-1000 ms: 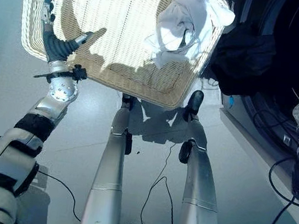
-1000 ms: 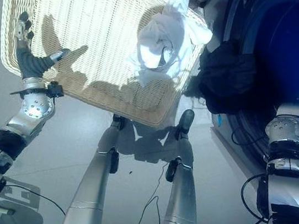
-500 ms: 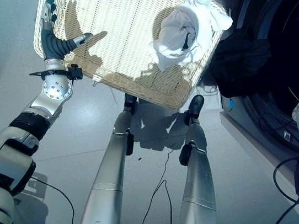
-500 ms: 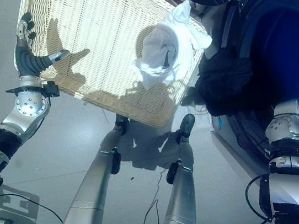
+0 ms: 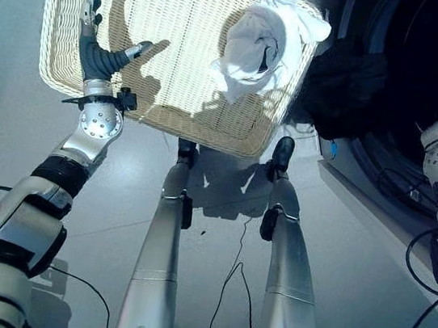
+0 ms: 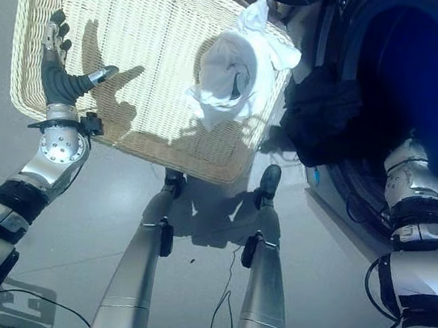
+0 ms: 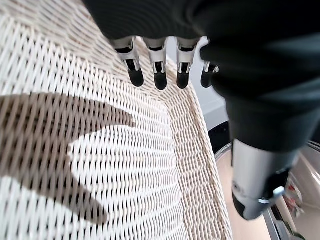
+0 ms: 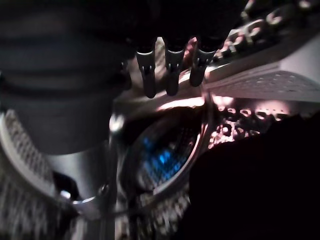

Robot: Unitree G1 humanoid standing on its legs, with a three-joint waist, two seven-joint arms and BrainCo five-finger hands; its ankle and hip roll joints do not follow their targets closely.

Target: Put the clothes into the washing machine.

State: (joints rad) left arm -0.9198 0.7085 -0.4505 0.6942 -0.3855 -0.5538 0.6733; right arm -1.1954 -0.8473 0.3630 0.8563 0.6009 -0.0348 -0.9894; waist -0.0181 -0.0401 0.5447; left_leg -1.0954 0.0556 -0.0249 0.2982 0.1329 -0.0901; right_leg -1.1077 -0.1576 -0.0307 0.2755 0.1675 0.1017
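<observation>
The white garment [image 5: 264, 44] lies bunched against the wicker basket's [image 5: 168, 116] right rim, near its far right corner, draped partly over the edge toward the washing machine's drum opening [image 6: 426, 87]. A black garment [image 5: 348, 88] hangs between basket and drum. The left hand [image 5: 96, 49] hovers spread and empty over the basket's near-left corner, so the white garment lies to its right, across the basket. The right hand [image 8: 167, 70] is inside the drum, fingers extended, holding nothing, probably nearer.

Left hand [image 5: 96, 50] is raised, fingers straight and spread, thumb out. Right hand [image 8: 170, 70] reaches forward, fingers straight, holding nothing.
</observation>
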